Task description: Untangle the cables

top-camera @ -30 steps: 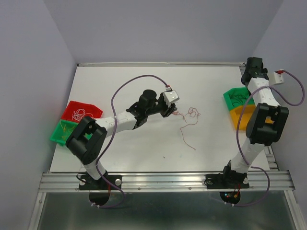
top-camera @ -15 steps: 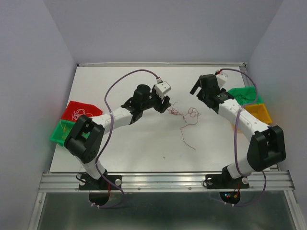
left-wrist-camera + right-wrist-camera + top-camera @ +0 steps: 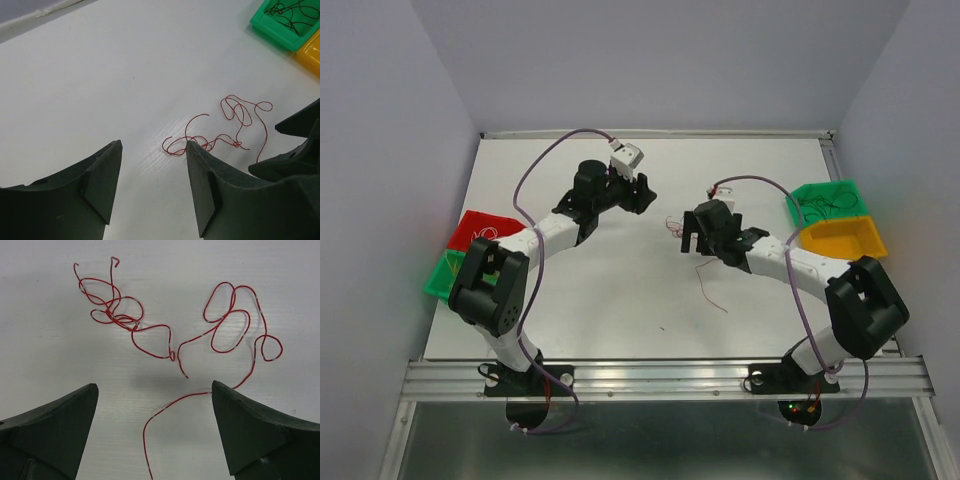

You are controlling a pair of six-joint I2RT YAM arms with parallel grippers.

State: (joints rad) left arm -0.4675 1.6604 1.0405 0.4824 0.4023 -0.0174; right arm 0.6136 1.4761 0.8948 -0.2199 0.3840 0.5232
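Overall, the white table [image 3: 620,300] is the largest item, and we see both arms reaching over its middle. The left arm [image 3: 545,235] extends from the near left; the right arm [image 3: 790,262] bends in from the near right. At the right edge a green bin [image 3: 802,200] sits touching an orange bin [image 3: 842,238], and dark strands [image 3: 287,10] lie inside the green one. At the left edge a red bin [image 3: 470,225] adjoins a second green bin [image 3: 438,280]. The left gripper [image 3: 153,150] has its fingers spread with nothing between them, and the red cables [image 3: 120,316] lie on the table just beyond its fingertips. The right gripper [image 3: 155,387] is spread wide directly above the same cables, also holding nothing. The cables lie loose near the table centre, between the two grippers, as two looped clusters side by side. We cannot confirm whether these are joined or separate. One tail [image 3: 712,290] runs toward the near edge.
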